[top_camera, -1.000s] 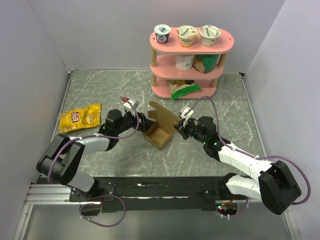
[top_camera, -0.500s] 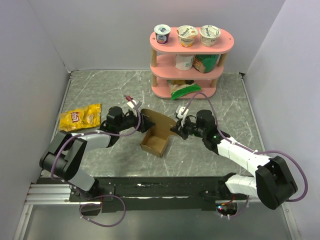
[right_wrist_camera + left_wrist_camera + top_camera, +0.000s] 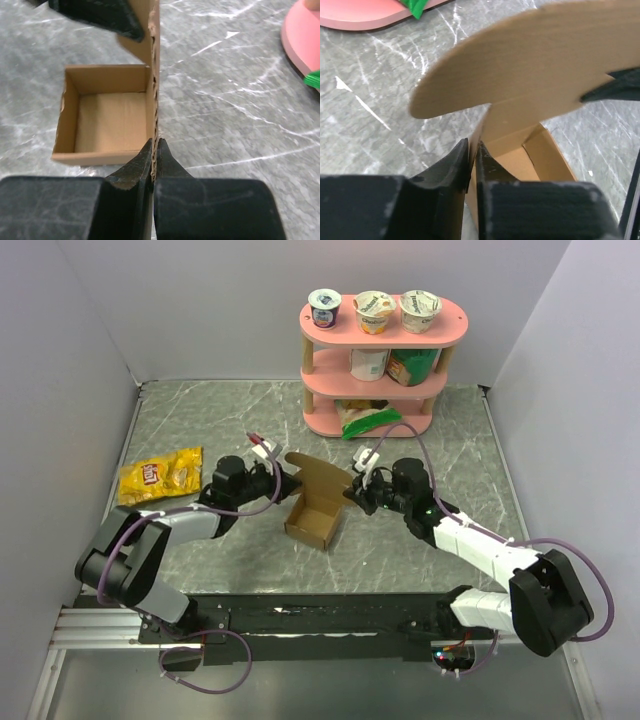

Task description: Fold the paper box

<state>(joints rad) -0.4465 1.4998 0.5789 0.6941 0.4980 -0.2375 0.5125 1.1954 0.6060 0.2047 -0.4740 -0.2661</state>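
The paper box [image 3: 312, 518] is a small brown cardboard box, open on top, resting on the marble table. Its rounded lid flap [image 3: 322, 472] stands up at the far side. My left gripper [image 3: 291, 484] reaches in from the left. In the left wrist view it [image 3: 473, 151] is shut on the left edge of the raised lid flap [image 3: 535, 70]. My right gripper [image 3: 353, 496] comes from the right and is shut on the lid flap's right edge; its fingertips [image 3: 167, 159] pinch the corrugated edge. The box's inside [image 3: 110, 122] holds nothing.
A pink three-tier shelf [image 3: 318, 382] with yogurt cups and packets stands at the back, and a green bag [image 3: 368, 418] pokes out of its bottom tier. A yellow snack bag [image 3: 160, 476] lies at the left. Grey walls close in on both sides.
My left gripper has shut on the lid flap's left edge, having been open a second ago. The box shifted slightly to the left and nearer. The right gripper kept its grip.
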